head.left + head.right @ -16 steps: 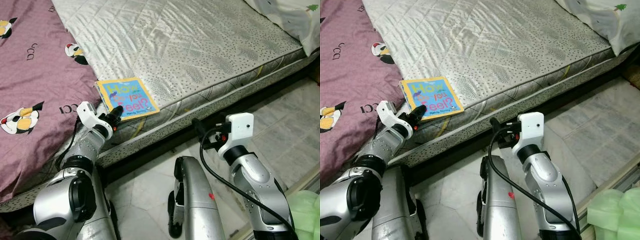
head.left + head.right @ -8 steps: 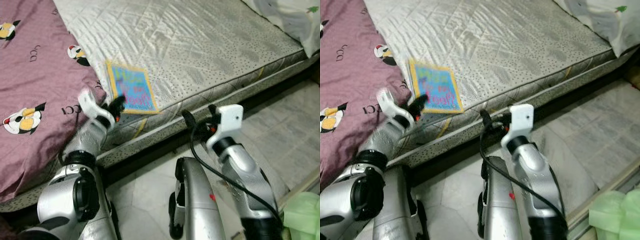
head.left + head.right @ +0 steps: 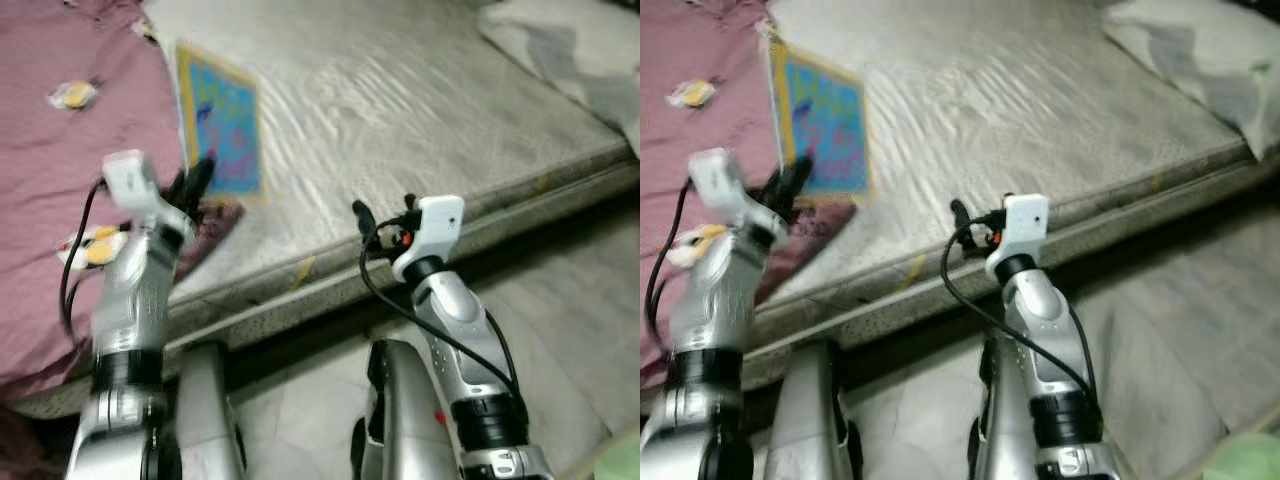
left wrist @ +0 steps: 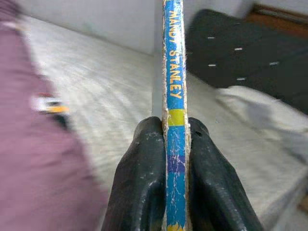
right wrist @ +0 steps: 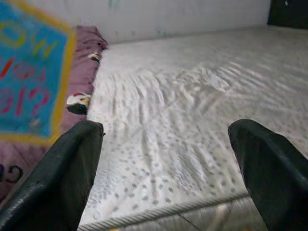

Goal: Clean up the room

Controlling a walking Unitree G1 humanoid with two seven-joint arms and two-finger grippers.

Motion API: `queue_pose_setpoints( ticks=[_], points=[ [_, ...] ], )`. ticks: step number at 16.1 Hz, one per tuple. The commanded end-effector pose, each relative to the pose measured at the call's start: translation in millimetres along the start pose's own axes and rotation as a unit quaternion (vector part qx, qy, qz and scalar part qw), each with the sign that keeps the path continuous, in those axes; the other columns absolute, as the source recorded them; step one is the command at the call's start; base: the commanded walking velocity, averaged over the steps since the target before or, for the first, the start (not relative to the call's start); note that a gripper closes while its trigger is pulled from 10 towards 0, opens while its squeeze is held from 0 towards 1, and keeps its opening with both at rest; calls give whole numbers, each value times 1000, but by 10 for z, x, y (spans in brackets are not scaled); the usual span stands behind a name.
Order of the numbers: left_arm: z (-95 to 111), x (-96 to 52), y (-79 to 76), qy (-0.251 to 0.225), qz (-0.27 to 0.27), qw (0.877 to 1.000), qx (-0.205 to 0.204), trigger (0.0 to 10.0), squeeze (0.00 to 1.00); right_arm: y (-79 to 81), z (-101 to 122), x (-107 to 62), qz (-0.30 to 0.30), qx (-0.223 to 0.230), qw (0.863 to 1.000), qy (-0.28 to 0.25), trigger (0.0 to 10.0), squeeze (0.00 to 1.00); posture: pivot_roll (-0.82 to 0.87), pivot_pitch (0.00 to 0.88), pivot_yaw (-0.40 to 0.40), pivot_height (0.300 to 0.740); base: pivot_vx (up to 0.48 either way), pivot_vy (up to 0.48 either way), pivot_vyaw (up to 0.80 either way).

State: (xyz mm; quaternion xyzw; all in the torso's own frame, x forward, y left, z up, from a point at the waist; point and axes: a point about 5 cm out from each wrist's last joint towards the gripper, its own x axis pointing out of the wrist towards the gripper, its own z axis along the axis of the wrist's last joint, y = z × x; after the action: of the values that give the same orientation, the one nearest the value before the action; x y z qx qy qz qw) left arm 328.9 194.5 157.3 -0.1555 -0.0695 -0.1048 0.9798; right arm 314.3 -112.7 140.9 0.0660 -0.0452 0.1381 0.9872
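Picture book (image 3: 220, 125) stands up on its edge above the mattress (image 3: 420, 110), pinched by its spine in the left gripper (image 4: 175, 144), while the right gripper (image 5: 166, 168), jaws wide and empty, waits lower down nearby.

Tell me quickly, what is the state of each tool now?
Left tool: closed on the book, gripping its spine edge.
Right tool: open, holding nothing, above the mattress.
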Motion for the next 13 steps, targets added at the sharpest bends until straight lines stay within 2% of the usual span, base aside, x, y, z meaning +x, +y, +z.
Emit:
queue_pose_setpoints(
  ticks=[1, 2, 3, 4, 5, 8, 10, 12, 13],
  points=[
    [146, -72, -61, -40, 14, 997, 63, 0, 0, -27, 6, 16, -10, 6, 1000, -7, 10000, 0, 82, 0, -16, 513, 0, 0, 0],
    [137, -145, -47, -40, 32, 995, 85, 0, 0, -16, 4, 21, -10, 7, 1000, -10, 10000, 0, 85, 0, -16, 513, 0, 0, 0],
    [110, -262, -29, -32, 54, 992, 113, 3216, 0, 2, -9, 20, -10, 5, 1000, -13, 10000, 0, 86, 0, -10, 527, 0, 0, 0],
    [93, -344, -56, -26, 51, 989, 139, 10000, 0, -5, -15, 21, -13, 8, 1000, -15, 10000, 0, 85, 0, -4, 537, 0, 0, 0],
    [97, -407, -95, -25, 53, 987, 151, 10000, 0, -30, -12, 33, -23, 15, 999, -18, 10000, 0, 81, 0, 1, 551, 0, 0, 0],
    [84, -415, -134, -17, 61, 983, 171, 10000, 0, -13, 2, 34, -26, 18, 999, -24, 10000, 0, 76, 0, 15, 585, 0, 0, 0],
    [98, -415, -250, -15, 56, 983, 175, 10000, 0, -16, 5, 29, -28, 12, 999, -29, 10000, 0, 74, 0, 11, 605, 0, 0, 0],
    [99, -446, -299, -14, 42, 978, 203, 10000, 0, -57, -10, 15, -34, 5, 999, -27, 10000, 0, 65, 0, 3, 624, 0, 0, 0],
    [101, -444, -291, -14, 51, 978, 204, 10000, 0, -98, 6, 15, -38, -1, 999, -26, 10000, 0, 60, 2, 0, 639, 0, 0, 0]
  ],
)
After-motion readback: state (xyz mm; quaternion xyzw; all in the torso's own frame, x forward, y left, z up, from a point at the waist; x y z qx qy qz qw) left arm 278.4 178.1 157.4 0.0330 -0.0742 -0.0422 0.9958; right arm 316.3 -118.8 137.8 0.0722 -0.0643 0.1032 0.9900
